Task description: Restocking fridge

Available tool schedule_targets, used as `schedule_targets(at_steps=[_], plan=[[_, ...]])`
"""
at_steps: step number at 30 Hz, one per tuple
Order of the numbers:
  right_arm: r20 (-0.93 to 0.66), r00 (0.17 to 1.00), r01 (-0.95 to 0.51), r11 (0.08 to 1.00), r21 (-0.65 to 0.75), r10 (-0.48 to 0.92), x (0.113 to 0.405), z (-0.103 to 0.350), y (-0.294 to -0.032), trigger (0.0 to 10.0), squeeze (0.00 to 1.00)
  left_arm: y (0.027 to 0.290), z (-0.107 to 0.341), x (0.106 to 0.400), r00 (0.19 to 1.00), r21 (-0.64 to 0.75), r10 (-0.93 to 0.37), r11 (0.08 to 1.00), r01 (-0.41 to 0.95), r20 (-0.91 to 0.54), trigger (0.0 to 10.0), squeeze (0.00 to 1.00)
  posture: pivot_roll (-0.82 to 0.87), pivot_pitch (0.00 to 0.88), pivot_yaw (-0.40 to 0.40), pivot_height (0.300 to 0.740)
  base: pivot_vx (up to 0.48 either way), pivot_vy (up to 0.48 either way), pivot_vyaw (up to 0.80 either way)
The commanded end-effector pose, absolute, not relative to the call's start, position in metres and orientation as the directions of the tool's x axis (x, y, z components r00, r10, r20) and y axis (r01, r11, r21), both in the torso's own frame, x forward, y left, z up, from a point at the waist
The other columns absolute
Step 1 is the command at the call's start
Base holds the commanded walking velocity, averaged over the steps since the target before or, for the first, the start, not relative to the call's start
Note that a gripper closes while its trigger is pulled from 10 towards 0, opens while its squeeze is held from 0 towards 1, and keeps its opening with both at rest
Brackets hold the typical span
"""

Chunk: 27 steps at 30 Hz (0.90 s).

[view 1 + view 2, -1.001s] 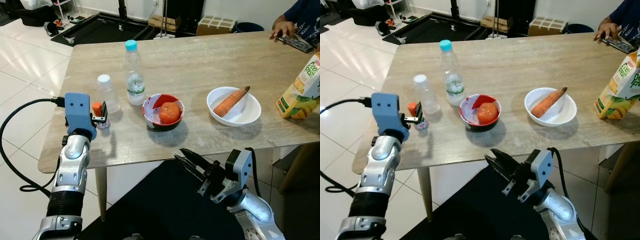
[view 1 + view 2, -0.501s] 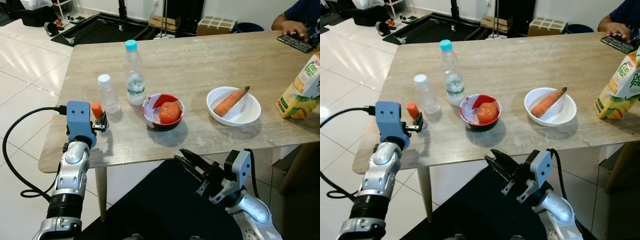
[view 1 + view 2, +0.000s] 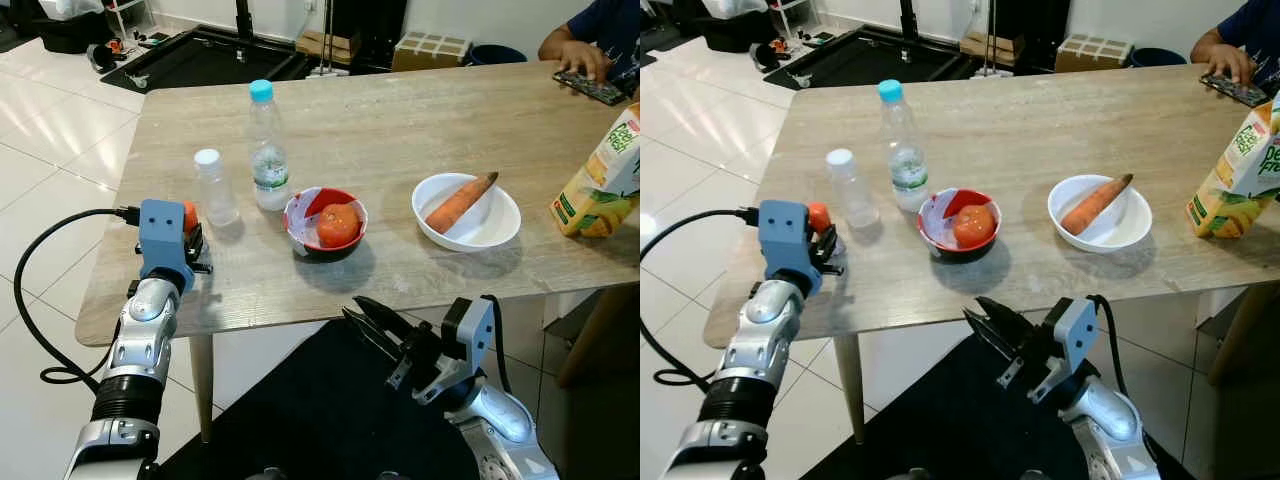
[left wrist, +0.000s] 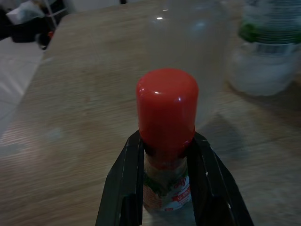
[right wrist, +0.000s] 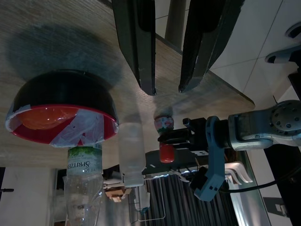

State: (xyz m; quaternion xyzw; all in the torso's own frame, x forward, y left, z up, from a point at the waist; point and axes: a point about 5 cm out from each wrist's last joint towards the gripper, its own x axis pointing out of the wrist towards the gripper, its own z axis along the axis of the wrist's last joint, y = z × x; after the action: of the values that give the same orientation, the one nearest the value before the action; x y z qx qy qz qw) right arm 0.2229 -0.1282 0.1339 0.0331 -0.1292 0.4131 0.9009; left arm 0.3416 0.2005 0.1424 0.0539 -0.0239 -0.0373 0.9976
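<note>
Right gripper point(image 3: 362, 315): nearest to you, held in front of the table's near edge over a black surface, its two black fingers parted a little with nothing between them.
Left gripper point(image 4: 164, 188): at the near left of the table point(image 3: 400, 120), its fingers closed on the small red-capped bottle point(image 4: 166, 141); you can see a finger pressed to each side of the bottle just under the cap.
Small red-capped bottle: upright between those fingers, label low on its body; whether its base touches the wood you cannot tell.
Clear bottle with white cap point(image 3: 214, 187): standing just beyond the held bottle, slightly to its right.
Water bottle with blue cap point(image 3: 267, 148): upright, right of the clear one and a little farther.
Red bowl point(image 3: 325, 222): right of the bottles, mid-table, holding a tomato point(image 3: 338, 224).
White bowl point(image 3: 467, 211): farther right, with a carrot point(image 3: 460, 202) lying aslant in it.
Juice carton point(image 3: 606, 178): at the right edge, upright.
Person's hand point(image 3: 570, 52): at the far right corner, resting by a dark flat device point(image 3: 594, 87).
</note>
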Motion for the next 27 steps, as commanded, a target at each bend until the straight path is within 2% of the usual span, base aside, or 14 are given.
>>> schedule_targets(at_steps=[1, 2, 7, 21, 25, 26, 27], plan=[[0.244, 0.62, -0.761, 0.647, -0.044, 0.746, 0.222, 0.129, -0.126, 10.0, 0.0, 0.19, 0.129, 0.337, 0.992, 0.097, -0.13, 0.987, 0.128, 0.008, 0.0, 0.0, -0.15, 0.154, 0.048, 0.74, 0.0, 0.0, 0.0], [0.244, 0.616, -0.764, 0.644, -0.045, 0.749, 0.222, 0.129, -0.125, 10.0, 0.0, 0.181, 0.125, 0.333, 0.986, 0.096, -0.167, 0.981, 0.166, -0.002, 0.0, 0.0, -0.14, 0.154, 0.049, 0.74, 0.0, 0.0, 0.0], [0.244, 0.613, -0.767, 0.64, -0.045, 0.751, 0.221, 0.129, -0.125, 10.0, 0.0, 0.175, 0.121, 0.329, 0.982, 0.088, -0.187, 0.978, 0.187, -0.009, 0.0, 0.0, -0.14, 0.154, 0.048, 0.74, 0.0, 0.0, 0.0], [0.243, 0.601, -0.778, 0.627, -0.04, 0.761, 0.221, 0.127, -0.122, 10.0, 0.0, 0.128, 0.099, 0.305, 0.915, 0.039, -0.391, 0.917, 0.396, -0.094, 0.0, 0.0, -0.13, 0.156, 0.048, 0.74, 0.0, 0.0, 0.0], [0.242, 0.601, -0.778, 0.627, -0.04, 0.762, 0.221, 0.127, -0.122, 10.0, 0.0, 0.127, 0.099, 0.305, 0.914, 0.052, -0.394, 0.915, 0.4, -0.099, 0.0, 0.0, -0.13, 0.157, 0.049, 0.74, 0.0, 0.0, 0.0], [0.242, 0.602, -0.777, 0.628, -0.04, 0.761, 0.221, 0.127, -0.122, 10.0, 0.0, 0.128, 0.099, 0.306, 0.917, 0.059, -0.386, 0.918, 0.392, -0.102, 9.3, 0.0, -0.13, 0.157, 0.05, 0.74, 0.0, 0.0, 0.0], [0.242, 0.602, -0.777, 0.628, -0.039, 0.761, 0.221, 0.127, -0.122, 10.0, 0.0, 0.13, 0.099, 0.306, 0.919, 0.065, -0.38, 0.92, 0.387, -0.104, 10.0, 0.0, -0.13, 0.157, 0.051, 0.74, 0.0, 0.0, 0.0]])
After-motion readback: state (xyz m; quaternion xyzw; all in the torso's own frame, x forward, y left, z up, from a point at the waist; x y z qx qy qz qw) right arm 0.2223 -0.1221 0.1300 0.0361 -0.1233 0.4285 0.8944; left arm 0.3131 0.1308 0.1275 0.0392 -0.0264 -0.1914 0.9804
